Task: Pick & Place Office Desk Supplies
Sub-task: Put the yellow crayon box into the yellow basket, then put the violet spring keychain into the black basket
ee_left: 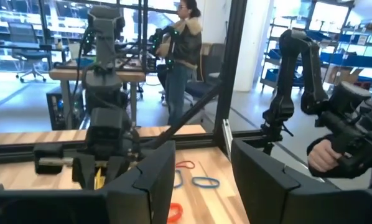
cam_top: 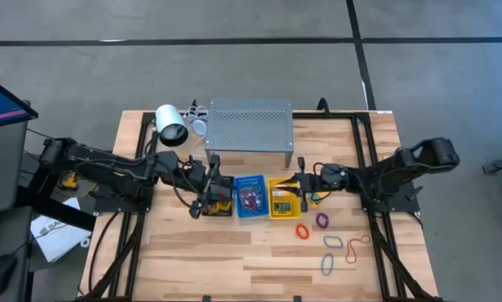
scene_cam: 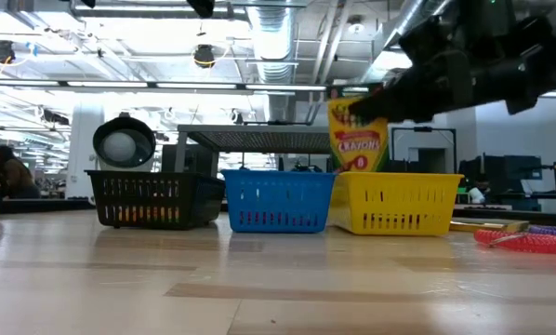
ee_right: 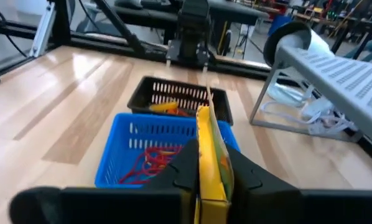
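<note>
1. 3 small baskets stand in a row on the wooden bench (cam_top: 234, 252), in front of the grey perforated shelf (cam_top: 249, 124): a black basket (scene_cam: 148, 198) on the left arm's side, a blue basket (cam_top: 250, 197) in the middle, and a yellow basket (scene_cam: 399, 203) on the right arm's side.
2. The right hand (cam_top: 303, 184) is above the yellow basket, its fingers closed on the flat sides of a yellow-and-green crayon box (ee_right: 211, 155).
3. In the low view the crayon box (scene_cam: 357, 138) is upright, its lower end above the yellow basket's rim.
4. The left hand (cam_top: 207, 195) is high above the black basket. In its wrist view the 2 dark fingers (ee_left: 152, 177) stand apart with nothing visible between them.
5. The blue basket holds a tangle of red and purple rubber bands (ee_right: 152, 158).
6. The black basket holds something yellow and orange (ee_right: 167, 107); what it is cannot be told.
7. Loose rubber bands lie on the bench on the right arm's side, in front of the yellow basket: an orange one (cam_top: 302, 231), a purple one (cam_top: 322, 221), a brown one (cam_top: 357, 247) and 2 blue ones (cam_top: 327, 265).
8. A white cylinder with a dark end (cam_top: 170, 124) lies beside the shelf.
9. A person (ee_left: 181, 46) stands in the room beyond the bench.
</note>
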